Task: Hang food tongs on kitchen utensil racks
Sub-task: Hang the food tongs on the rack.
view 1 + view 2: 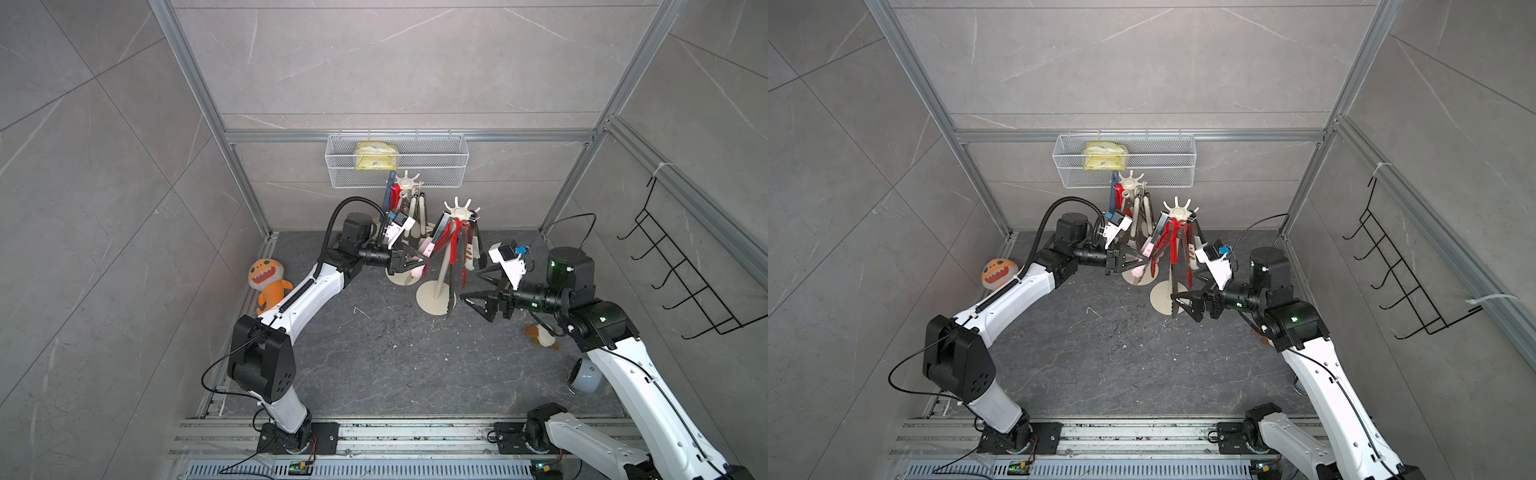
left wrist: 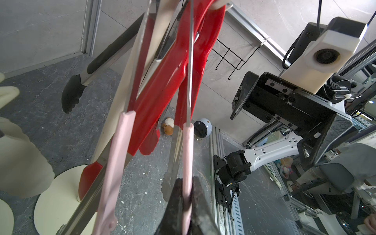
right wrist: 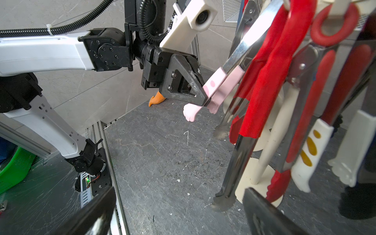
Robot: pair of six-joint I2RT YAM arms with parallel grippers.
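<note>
my left gripper (image 1: 423,264) pinches one pink arm of the cat-paw tongs (image 3: 221,81), whose top end is up at the crown of the near utensil rack (image 1: 426,301), among red tongs (image 1: 454,241). right gripper (image 1: 471,286) is spread wide beside that rack's hanging tools.

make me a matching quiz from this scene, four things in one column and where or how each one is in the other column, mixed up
Column one
1. left hand
2. right hand
3. yellow packet
4. orange plush toy with a toothy grin

Column two
a. open, holding nothing
b. in the white wire-mesh basket on the back wall
c. lying at the edge of the dark stone floor
d. shut on the pink paw-tipped steel tongs

Pairs: 1-d, 2-a, 3-b, 4-c
</note>
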